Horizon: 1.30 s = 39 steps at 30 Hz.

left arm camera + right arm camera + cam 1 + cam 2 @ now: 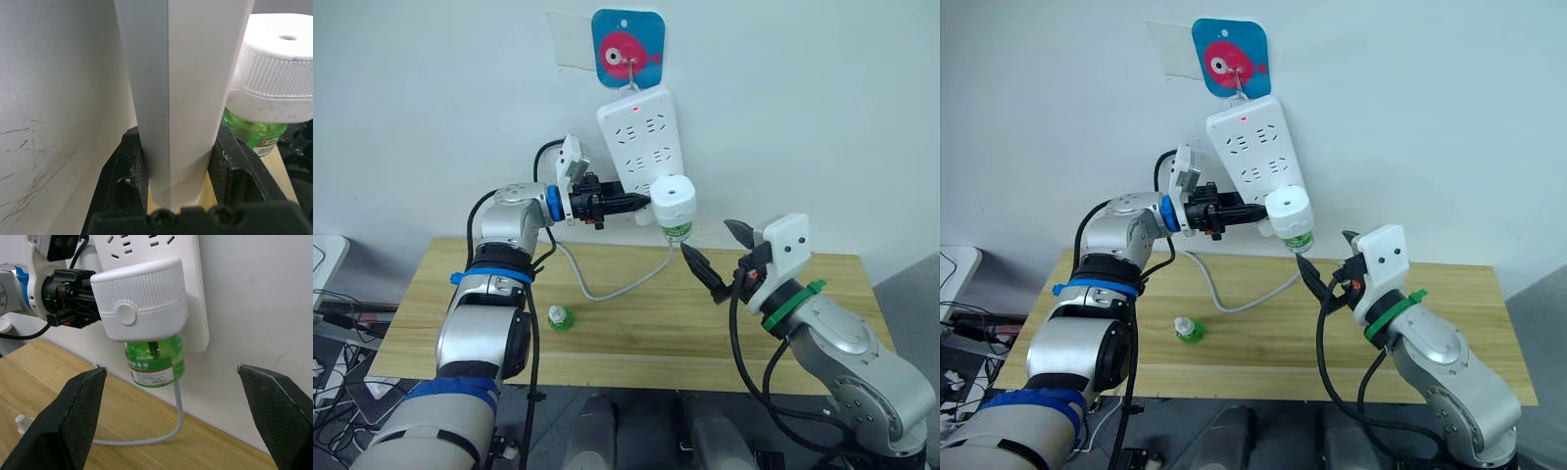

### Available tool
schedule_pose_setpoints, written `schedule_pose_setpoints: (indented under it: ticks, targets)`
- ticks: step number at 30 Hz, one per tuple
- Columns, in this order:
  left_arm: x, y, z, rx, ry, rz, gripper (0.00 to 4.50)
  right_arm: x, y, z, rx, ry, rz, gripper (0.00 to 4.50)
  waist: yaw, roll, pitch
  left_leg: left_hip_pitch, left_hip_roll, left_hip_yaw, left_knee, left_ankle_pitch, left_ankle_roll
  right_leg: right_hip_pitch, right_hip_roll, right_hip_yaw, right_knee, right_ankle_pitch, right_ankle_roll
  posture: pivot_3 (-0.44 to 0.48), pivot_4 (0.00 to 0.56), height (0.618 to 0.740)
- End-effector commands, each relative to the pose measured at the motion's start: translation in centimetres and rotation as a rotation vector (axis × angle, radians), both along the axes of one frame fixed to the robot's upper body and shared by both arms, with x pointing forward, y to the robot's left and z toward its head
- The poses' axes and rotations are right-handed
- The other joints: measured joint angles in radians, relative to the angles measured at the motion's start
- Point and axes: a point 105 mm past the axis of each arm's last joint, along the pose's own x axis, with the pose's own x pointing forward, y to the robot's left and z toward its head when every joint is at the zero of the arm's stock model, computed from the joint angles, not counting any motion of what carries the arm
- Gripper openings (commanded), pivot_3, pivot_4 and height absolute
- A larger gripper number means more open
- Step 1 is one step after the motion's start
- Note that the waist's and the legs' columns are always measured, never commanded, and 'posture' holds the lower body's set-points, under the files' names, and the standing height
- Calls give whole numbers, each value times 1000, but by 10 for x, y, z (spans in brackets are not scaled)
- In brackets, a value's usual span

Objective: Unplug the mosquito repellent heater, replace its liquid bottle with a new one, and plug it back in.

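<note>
A wooden table (pixel 636 333) is standing against a pale wall, where a long white power strip (pixel 641 137) is hanging from a hook, its grey cable (pixel 617 286) drooping onto the tabletop. The left gripper (pixel 641 202) is clamping its fingers on the strip's lower edge, while the right gripper (pixel 720 257) is hovering with fingers spread wide and empty, just below and apart from the mosquito repellent heater (pixel 673 199). That heater is sitting plugged into the strip's bottom end with its liquid bottle (pixel 676 231) hanging beneath it, and the new one (pixel 560 317) is standing on the table near the left arm.
</note>
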Motion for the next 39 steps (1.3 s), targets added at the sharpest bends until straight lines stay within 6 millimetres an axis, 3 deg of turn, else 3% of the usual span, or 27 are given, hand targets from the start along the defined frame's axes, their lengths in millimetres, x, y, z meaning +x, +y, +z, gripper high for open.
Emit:
schedule_pose_setpoints:
  ticks: [1,8,16,34,37,39]
  targets:
    - [0,-11,12,-43,-46,15,1382,-5,8,17,-7,-56,-22,4500,-1,0,1,0,0,0,0,0,0,0,0,0,0,0,0,111,280,740]
    - [1,-17,8,-42,-52,42,1382,-1,26,26,-34,-54,-74,4500,-10,0,3,-1,-1,-1,0,1,-2,0,-1,0,0,0,0,89,285,740]
    - [5,-17,6,-17,-70,83,1382,14,31,42,-127,-109,-139,4500,-23,1,3,-5,-11,-8,-2,7,-11,-1,-12,-4,0,0,2,97,284,740]
    - [6,-15,5,-2,-82,97,1382,30,36,45,-198,-134,-201,4500,-25,1,3,-12,-14,-19,-2,8,-13,-3,-17,-20,-1,-1,5,111,260,740]
    - [5,-15,4,0,-84,96,1382,31,38,47,-194,-148,-203,3879,-25,1,3,-13,-14,-21,-2,8,-13,-3,-17,-22,-1,-1,5,111,260,740]
    - [5,-16,4,-1,-83,93,1382,32,38,47,-197,-158,-207,3141,-26,1,3,-13,-14,-21,-2,8,-13,-3,-17,-22,-1,-1,5,108,254,740]
